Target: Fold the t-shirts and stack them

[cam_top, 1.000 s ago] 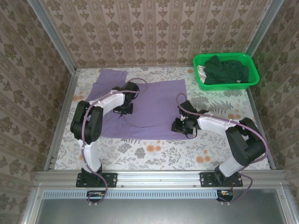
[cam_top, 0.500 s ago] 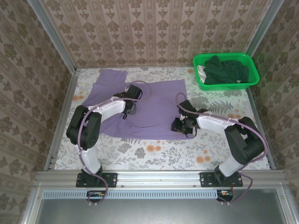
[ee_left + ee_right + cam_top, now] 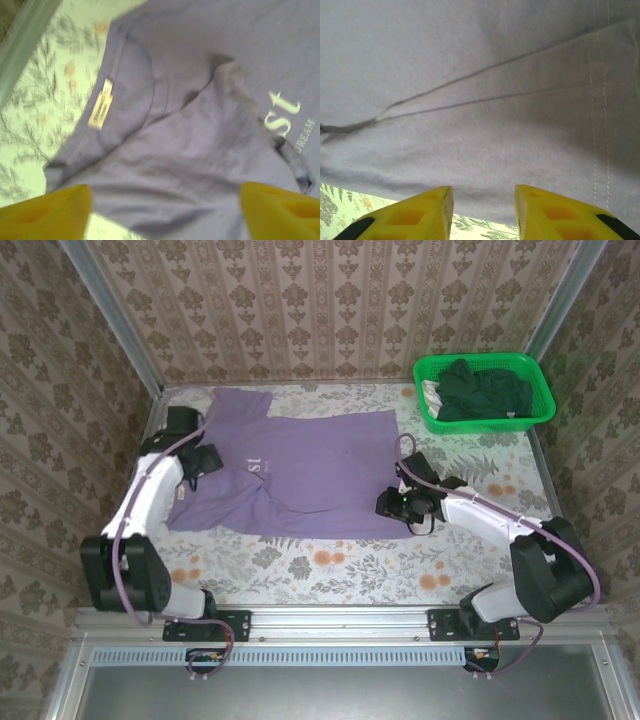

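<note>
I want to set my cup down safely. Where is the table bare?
The widest bare strip of table lies between the near hem of the purple t-shirt and the front rail. A smaller patch sits between the green basket and the right arm. The shirt's left edge is crowded by the left arm.

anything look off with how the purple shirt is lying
Yes. The lavender t-shirt is not flat: near its collar, at the left of the table, a flap of cloth is folded over and covers part of the white lettering. The dark green shirts lie crumpled in the green basket.
</note>
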